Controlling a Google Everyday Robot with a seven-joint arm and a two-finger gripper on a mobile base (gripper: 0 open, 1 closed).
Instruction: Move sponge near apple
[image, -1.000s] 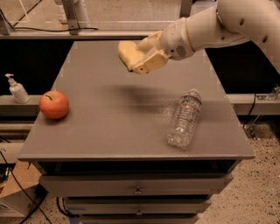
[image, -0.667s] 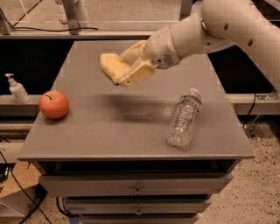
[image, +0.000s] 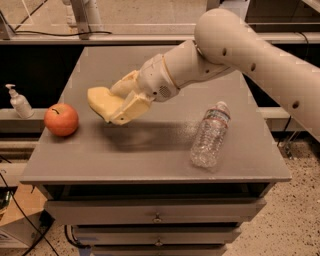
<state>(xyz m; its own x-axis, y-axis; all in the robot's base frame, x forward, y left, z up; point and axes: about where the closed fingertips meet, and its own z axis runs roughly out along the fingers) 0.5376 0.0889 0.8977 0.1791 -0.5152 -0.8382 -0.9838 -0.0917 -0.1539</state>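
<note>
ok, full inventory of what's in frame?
sponge: 1, pale yellow, above the table's left half, right of the apple, not touching it
apple: 1, red-orange, on table by its left edge
water bottle: 1, clear, lying on its side, table's right half
pump bottle: 1, white, on a ledge left of the table
table: 1, grey, centre
arm: 1, white, reaching in from the right
claw: 1, cream-yellow fingers, opening around the sponge above the table
</note>
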